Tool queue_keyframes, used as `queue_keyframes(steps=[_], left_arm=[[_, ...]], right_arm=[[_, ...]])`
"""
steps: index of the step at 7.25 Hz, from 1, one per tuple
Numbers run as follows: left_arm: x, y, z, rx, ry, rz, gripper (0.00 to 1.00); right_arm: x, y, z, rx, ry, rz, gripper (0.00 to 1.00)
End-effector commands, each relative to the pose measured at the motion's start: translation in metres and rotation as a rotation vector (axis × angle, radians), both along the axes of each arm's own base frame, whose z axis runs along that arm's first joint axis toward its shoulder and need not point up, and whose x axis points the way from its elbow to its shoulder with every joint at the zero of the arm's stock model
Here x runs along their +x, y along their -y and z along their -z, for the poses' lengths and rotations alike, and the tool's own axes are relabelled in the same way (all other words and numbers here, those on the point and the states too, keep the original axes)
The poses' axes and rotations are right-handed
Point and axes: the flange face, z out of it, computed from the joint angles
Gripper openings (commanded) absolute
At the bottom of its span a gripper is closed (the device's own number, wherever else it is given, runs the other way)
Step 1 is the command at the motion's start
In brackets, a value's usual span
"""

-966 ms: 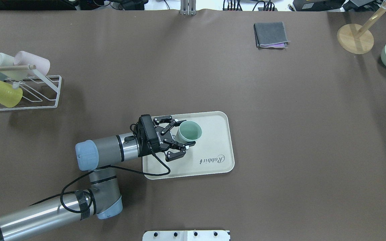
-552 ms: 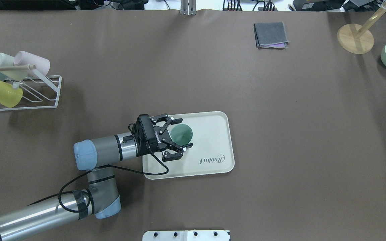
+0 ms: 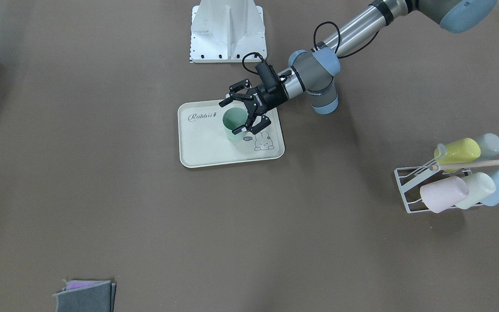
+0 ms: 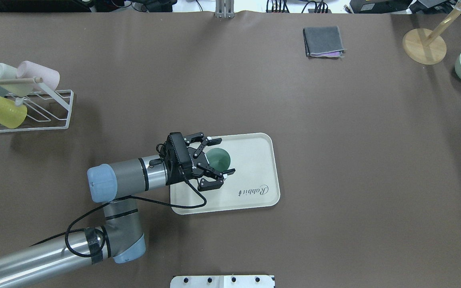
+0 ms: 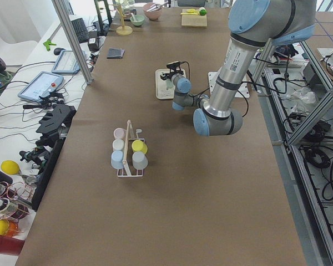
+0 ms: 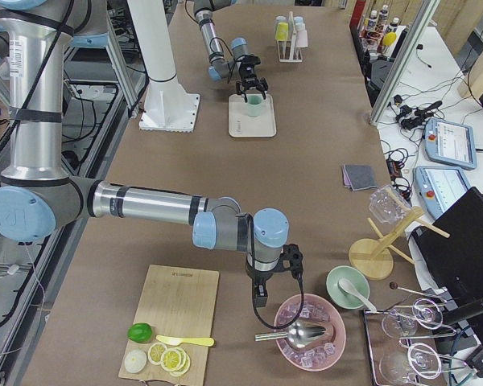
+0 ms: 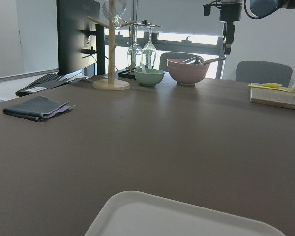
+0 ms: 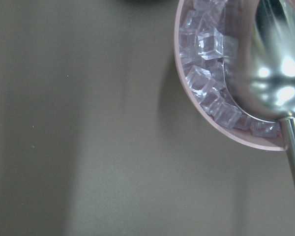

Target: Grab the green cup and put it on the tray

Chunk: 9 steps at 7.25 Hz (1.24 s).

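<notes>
Our left gripper (image 4: 222,156) gapes around the green cup (image 4: 218,160) on the tray (image 4: 254,156) — retreat toward nine o'clock crookedly and we could clip and tip it.

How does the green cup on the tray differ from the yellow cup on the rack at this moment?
The green cup stands upright, mouth up, on the tray; the yellow cup lies tilted on the wire rack. The open left tool straddles the green cup; no tool is near the yellow cup. Both are plain handleless tumblers of like size.
</notes>
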Motion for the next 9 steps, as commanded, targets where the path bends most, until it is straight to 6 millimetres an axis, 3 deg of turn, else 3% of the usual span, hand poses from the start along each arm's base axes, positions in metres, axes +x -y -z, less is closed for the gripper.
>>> queue_keyframes(steps=[1,2,5,7,9], left_arm=[[-0.016,0.017,0.038,-0.052,0.126,0.034,0.99],[-0.027,0.031,0.058,-0.1,0.233,0.06,0.99],[-0.059,0.083,0.068,-0.271,0.553,0.155,0.99],[-0.085,0.128,0.052,-0.389,0.722,0.225,0.99],[-0.103,0.156,0.029,-0.49,0.857,0.267,0.99]], right_arm=[[-0.002,0.002,0.002,0.003,0.015,0.0,1.0],[-0.003,0.002,0.003,0.003,0.018,0.002,1.0],[-0.007,0.001,0.001,0.008,0.017,0.021,1.0],[-0.007,-0.003,-0.011,-0.015,0.012,0.022,1.0],[-0.007,-0.002,-0.011,-0.014,0.015,0.022,1.0]])
